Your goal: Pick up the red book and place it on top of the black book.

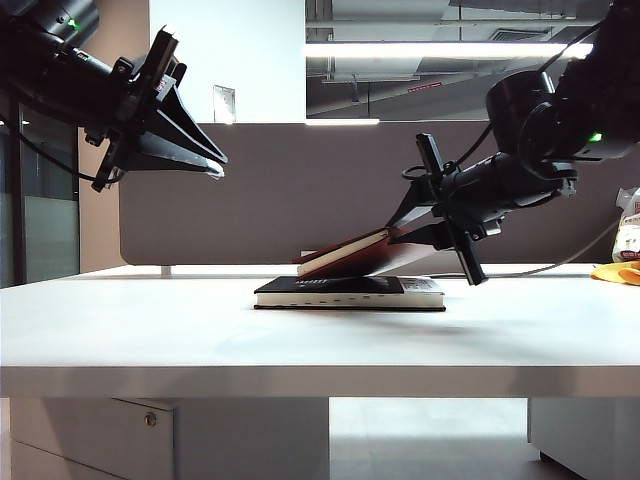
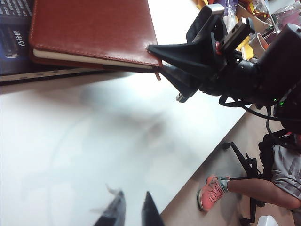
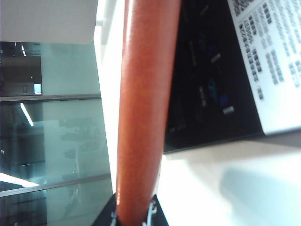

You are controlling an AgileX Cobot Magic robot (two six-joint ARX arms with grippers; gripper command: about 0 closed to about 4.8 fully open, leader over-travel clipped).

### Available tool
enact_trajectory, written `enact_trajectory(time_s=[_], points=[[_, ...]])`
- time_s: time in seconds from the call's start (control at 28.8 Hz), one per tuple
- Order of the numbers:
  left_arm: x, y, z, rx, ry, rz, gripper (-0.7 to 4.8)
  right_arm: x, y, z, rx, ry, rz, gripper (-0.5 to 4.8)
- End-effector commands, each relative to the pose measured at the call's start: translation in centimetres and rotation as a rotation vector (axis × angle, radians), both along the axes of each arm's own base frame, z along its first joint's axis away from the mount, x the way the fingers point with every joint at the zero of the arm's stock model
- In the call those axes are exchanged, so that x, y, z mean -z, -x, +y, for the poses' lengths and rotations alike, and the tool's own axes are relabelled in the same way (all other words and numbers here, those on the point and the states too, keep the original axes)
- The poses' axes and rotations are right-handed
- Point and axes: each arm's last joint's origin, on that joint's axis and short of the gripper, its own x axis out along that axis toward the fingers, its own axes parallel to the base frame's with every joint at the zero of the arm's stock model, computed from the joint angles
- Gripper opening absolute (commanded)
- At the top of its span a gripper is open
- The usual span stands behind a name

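Exterior view: right gripper [image 1: 400, 236] is clamped on the thin maroon hardcover red book [image 1: 345, 252], tilted over the flat black book [image 1: 345, 293] on the white table [image 1: 150, 330]. At ten o'clock, left gripper [image 1: 215, 165] hovers, fingertips nearly together.

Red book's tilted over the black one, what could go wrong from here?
1. The right gripper pinches the red book only at one edge, so the book may pivot or slip.
2. The book hangs tilted; releasing now could land it skewed on the black book.
3. The left gripper hovers apart, giving no support.
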Motion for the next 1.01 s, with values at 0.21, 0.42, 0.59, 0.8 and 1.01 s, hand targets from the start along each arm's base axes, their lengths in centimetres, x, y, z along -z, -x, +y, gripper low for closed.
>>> enact_trajectory(time_s=[0.21,0.42,0.59,0.8,1.01], points=[[-0.3,0.0,0.0,0.002,0.004,-0.013,0.52,-0.8,-1.4,2.4,-0.068,-0.038,-0.055,-0.05],[-0.3,0.0,0.0,0.005,0.006,-0.008,0.52,-0.8,-1.4,2.3,-0.055,-0.030,-0.060,-0.05],[-0.3,0.0,0.0,0.005,0.006,-0.009,0.52,-0.8,-1.4,2.3,-0.056,-0.037,-0.054,1.04],[-0.3,0.0,0.0,0.005,0.006,-0.009,0.52,-0.8,-1.5,2.3,-0.052,-0.036,-0.053,1.55],[-0.3,0.0,0.0,0.005,0.006,-0.010,0.52,-0.2,-1.5,1.3,-0.077,-0.035,0.025,1.58]])
